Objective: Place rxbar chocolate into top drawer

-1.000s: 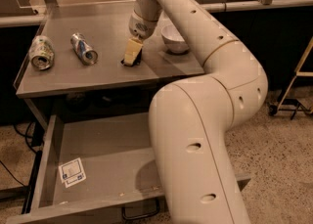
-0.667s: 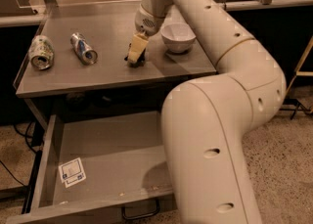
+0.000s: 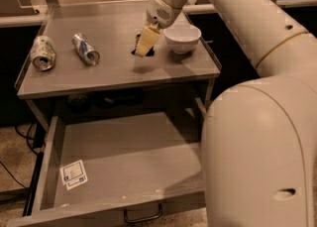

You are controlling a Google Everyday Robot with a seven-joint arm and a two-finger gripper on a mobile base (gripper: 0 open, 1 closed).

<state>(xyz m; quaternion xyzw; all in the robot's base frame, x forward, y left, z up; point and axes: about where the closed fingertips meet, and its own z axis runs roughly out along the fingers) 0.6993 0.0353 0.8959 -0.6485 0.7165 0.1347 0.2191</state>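
Observation:
The rxbar chocolate (image 3: pixel 149 52) shows as a small dark shape above the grey table top, mostly hidden in my gripper (image 3: pixel 145 42). The gripper hangs tip down with the bar in its fingers, just left of the white bowl. The top drawer (image 3: pixel 124 159) is pulled open below the table top. It is wide, shallow and grey, with a white square sticker (image 3: pixel 73 174) inside at the front left and a dark wire handle (image 3: pixel 142 216) on its front.
Two crushed silver cans (image 3: pixel 43 52) (image 3: pixel 85 48) lie on the left of the table top. A white bowl (image 3: pixel 182 37) stands right of the gripper. My big cream arm (image 3: pixel 257 137) fills the right side and overhangs the drawer's right end.
The gripper has shifted a little right and up with the bar. The arm's elbow has swung right. Cans, bowl and drawer have not moved.

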